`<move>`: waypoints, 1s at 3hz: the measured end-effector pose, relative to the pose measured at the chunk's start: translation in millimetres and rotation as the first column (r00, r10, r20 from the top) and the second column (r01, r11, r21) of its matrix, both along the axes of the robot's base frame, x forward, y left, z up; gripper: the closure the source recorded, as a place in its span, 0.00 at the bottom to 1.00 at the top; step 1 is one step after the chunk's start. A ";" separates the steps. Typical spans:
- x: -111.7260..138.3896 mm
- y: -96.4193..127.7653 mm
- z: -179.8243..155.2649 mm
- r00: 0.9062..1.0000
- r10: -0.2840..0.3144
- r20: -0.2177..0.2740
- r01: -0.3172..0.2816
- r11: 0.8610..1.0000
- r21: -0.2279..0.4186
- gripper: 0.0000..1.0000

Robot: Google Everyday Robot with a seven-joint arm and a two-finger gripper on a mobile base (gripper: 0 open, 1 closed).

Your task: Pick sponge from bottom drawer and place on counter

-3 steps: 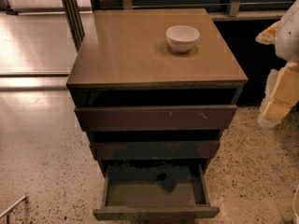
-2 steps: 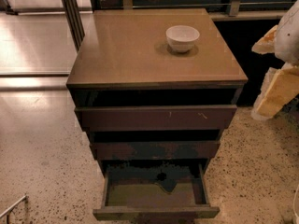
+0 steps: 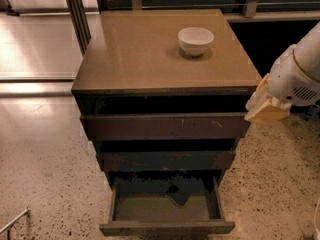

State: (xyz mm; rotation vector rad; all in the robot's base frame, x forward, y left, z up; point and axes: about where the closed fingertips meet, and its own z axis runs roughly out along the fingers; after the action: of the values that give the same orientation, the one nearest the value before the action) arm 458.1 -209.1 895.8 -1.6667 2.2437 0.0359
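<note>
The bottom drawer (image 3: pixel 165 227) is pulled out, showing its olive-grey floor. The sponge (image 3: pixel 180 195) shows as a small dark shape on that floor, near the back middle, partly in the shadow of the drawer above. The tan counter (image 3: pixel 135 54) tops the cabinet. My gripper (image 3: pixel 266 109), cream-coloured at the end of the white arm, hangs in the air at the cabinet's right front corner, level with the top drawer. It is well above and to the right of the sponge and holds nothing that I can see.
A white bowl (image 3: pixel 196 40) stands on the counter at the back right. The two upper drawers (image 3: pixel 165 126) stick out slightly. Speckled floor surrounds the cabinet. A metal post (image 3: pixel 76 11) stands behind it at the left, and a dark wall opening at the right.
My gripper and arm have moved left, from the right edge of the view toward the cabinet's right front corner. The drawers, bowl and sponge have not moved.
</note>
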 end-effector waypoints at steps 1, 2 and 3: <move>3.8 2.1 -59.3 0.998 -0.001 -0.057 0.003 1.000 0.025 0.89; 3.7 2.4 -63.7 0.998 -0.001 -0.061 0.003 1.000 0.026 1.00; 0.6 5.3 -68.4 0.998 -0.002 -0.060 0.003 1.000 0.011 1.00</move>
State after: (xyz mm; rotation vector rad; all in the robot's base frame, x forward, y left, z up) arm 458.7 -203.8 827.4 -1.6787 2.2851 0.0995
